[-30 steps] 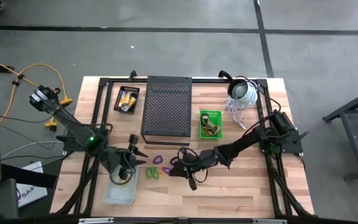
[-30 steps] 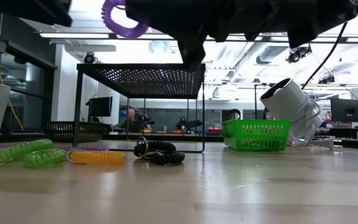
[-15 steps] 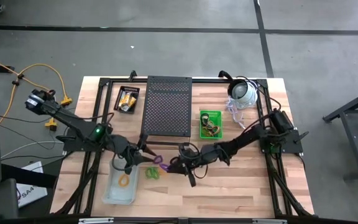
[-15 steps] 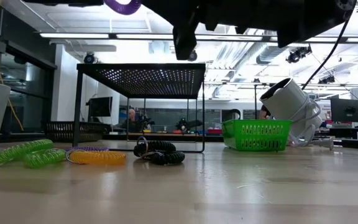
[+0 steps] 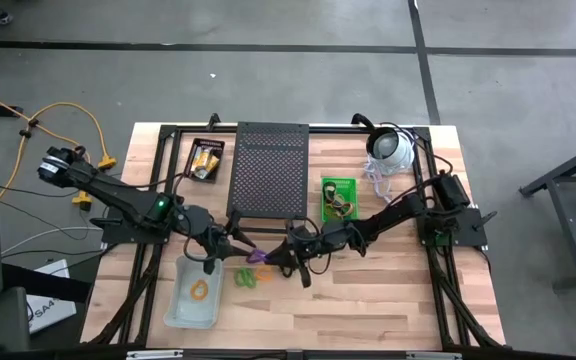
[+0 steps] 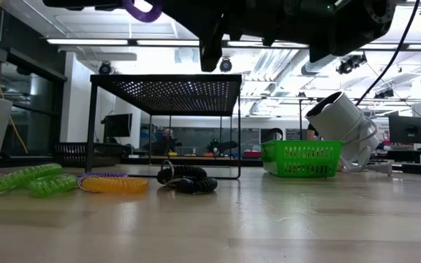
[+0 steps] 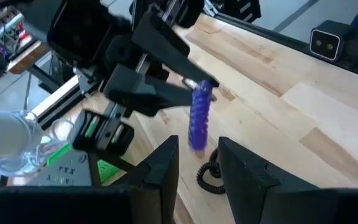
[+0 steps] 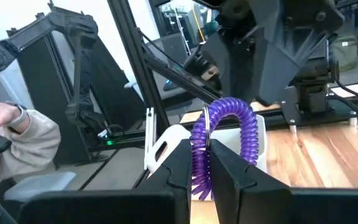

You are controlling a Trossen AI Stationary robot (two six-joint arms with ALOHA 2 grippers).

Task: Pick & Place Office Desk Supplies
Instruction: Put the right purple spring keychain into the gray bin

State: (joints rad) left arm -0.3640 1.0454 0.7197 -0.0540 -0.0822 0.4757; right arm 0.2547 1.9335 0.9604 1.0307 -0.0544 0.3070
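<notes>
Aloft, right tool (image 8: 199, 163) grips purple loop (image 8: 219, 127).

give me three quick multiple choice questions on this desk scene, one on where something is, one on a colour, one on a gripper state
1. Where is the green basket?
A. right of the black mesh stand
B. inside the clear bin
C. on the floor

2. What colour is the coil in the right gripper?
A. orange
B. purple
C. black

3. How is the left gripper?
A. shut on a packet
B. out of view
C. open, empty

Answers: 1 A, the high view shows the basket beside the stand's right edge. 2 B, the right wrist view shows a purple coil pinched. 3 C, its fingers stand apart, holding nothing.
</notes>
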